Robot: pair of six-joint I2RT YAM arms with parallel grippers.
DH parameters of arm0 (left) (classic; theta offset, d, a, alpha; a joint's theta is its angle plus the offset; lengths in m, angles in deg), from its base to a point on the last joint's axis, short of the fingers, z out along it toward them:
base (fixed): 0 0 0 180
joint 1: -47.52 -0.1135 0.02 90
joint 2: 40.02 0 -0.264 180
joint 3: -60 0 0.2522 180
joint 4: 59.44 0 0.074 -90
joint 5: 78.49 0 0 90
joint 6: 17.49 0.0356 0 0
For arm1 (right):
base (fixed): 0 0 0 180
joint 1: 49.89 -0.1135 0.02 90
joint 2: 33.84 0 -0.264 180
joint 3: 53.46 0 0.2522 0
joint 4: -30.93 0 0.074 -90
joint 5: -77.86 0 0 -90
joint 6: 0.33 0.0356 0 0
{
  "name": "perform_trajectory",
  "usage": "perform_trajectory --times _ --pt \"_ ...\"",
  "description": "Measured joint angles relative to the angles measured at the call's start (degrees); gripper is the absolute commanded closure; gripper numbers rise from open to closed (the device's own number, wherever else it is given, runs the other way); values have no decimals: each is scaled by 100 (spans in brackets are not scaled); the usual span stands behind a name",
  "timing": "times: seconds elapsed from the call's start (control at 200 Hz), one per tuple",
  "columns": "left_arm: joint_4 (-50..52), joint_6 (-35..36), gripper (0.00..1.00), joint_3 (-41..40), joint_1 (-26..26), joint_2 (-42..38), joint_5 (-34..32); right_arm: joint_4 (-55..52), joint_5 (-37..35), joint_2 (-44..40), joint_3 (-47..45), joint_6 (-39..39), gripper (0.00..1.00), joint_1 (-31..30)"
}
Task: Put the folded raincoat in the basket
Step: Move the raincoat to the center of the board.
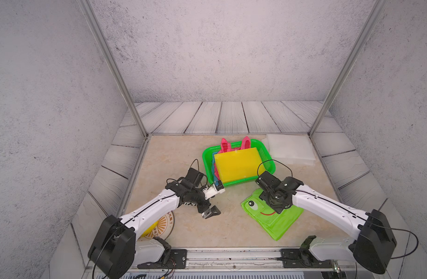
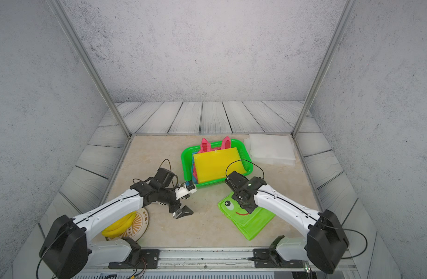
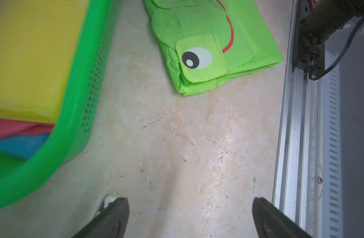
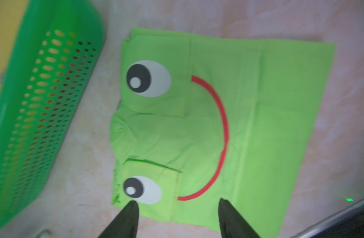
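Note:
The folded raincoat (image 1: 276,223) (image 2: 250,223) is lime green with a frog face and lies flat on the table in front of the basket (image 1: 205,157) (image 2: 183,157), apart from it. The basket is bright green with perforated sides. My right gripper (image 4: 178,203) is open above the near edge of the raincoat (image 4: 249,123), beside one eye, with nothing between its fingers. In both top views its wrist hides the fingers. My left gripper (image 1: 218,200) (image 3: 190,204) stands wide open and empty over bare table, by the basket's front left corner (image 3: 74,115).
A yellow folded raincoat (image 1: 239,164) lies on top in the basket, with pink (image 1: 225,145) and blue ones under it. Translucent white sheets (image 1: 289,149) lie at the back right. A round disc with a yellow item (image 1: 159,224) sits front left. A metal rail (image 1: 231,253) runs along the front.

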State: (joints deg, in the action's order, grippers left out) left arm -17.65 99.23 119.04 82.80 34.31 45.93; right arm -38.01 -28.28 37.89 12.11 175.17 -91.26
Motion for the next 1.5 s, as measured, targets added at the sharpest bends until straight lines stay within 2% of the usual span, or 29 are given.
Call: perform_trajectory --times 0.09,0.17,0.34,0.53,0.786,0.856,0.961,1.186,1.271,1.501 --pt "-59 -120 1 168 332 330 -127 -249 -192 -415 -354 -221 17 249" --pt "-210 -358 2 323 577 629 -238 -337 -238 -798 -662 -459 17 704" --pt "-619 -841 3 693 1117 1338 -599 -208 118 -1589 -1405 -1071 17 1882" --pt "-741 -872 0 1298 1746 2059 -1003 -2 595 -1906 -1860 -1552 17 2573" --pt "-1248 -345 0 1637 2282 2304 -1388 990 1770 -1829 -2232 -2820 14 3324" --pt "-1346 -177 1 1762 2376 2411 -1456 1165 1939 -1829 -2205 -3128 9 3438" --pt "-1486 33 0 1971 2450 2588 -1510 1174 1943 -1810 -1974 -3536 3 3486" --pt "-1805 127 1 2380 2511 3189 -1521 1137 1626 -1252 -1143 -4684 2 3504" --pt "-1908 61 1 2376 2570 3327 -1541 1121 1598 -883 -927 -5062 6 3585" --pt "-2356 90 1 1943 2723 3355 -1617 1130 1615 50 -612 -5469 5 4124"
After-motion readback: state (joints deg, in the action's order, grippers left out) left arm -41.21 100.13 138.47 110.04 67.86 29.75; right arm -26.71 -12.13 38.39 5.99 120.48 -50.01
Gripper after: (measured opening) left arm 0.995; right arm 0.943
